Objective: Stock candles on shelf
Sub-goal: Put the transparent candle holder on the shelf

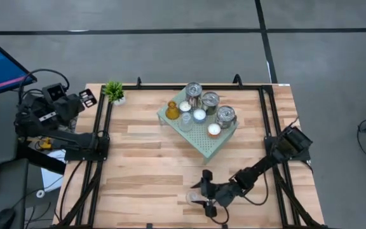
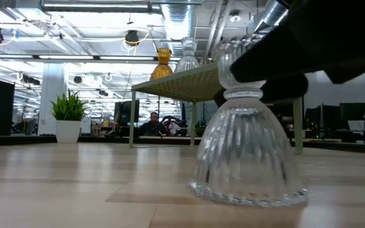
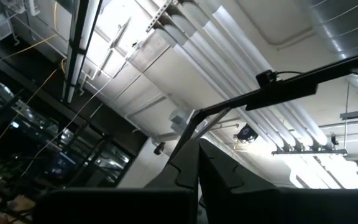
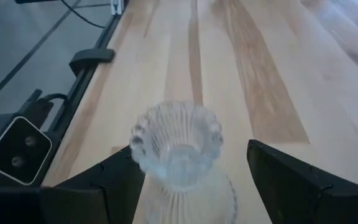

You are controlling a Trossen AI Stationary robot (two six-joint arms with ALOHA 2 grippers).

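While most of the candles [image 1: 200,110] stood grouped on the shelf [image 1: 203,144], one ribbed clear glass holder [image 4: 178,155] remained alone on the wooden table [image 1: 151,165], upright near its front edge and well apart from the shelf. The right gripper [image 1: 204,193] sat low around this holder, its fingers [image 4: 294,180] spread to either side of the glass rim with a visible gap on the right side in the right wrist view, so they were not pinching it. In the low view the holder [image 2: 248,152] rested flat on the table with the dark gripper at its narrow neck.

On the mint-green perforated shelf were three silver tins [image 1: 210,102], white tealights [image 1: 199,115], a clear glass holder and an amber glass one [image 1: 171,111]. A small green potted plant [image 1: 114,91] stood at the table's far left corner.

The left gripper [image 3: 197,180] was parked off the table's left side, pointing up at the ceiling, its fingers pressed together and empty.
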